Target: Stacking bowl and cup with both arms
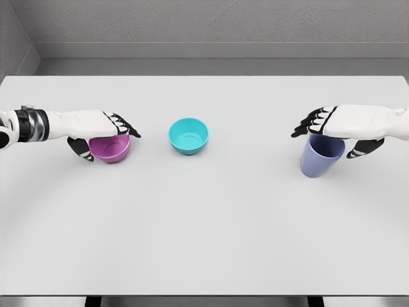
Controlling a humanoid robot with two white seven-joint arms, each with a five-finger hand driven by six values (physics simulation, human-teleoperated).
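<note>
Left hand (102, 131): open over purple bowl (110, 148), left.
Right hand (335, 128): open at blue cup (321, 158), right.
Risk: cup looks tilted — may slip; teal bowl (188, 135) between — collision.

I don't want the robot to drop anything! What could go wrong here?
The left hand is open over the rim of the small purple bowl, and the bowl might tip or slip when lifted. The right hand is open near the top of the tall blue-grey cup, which could swing or fall when lifted. Either one might bump the turquoise bowl in the middle.
</note>
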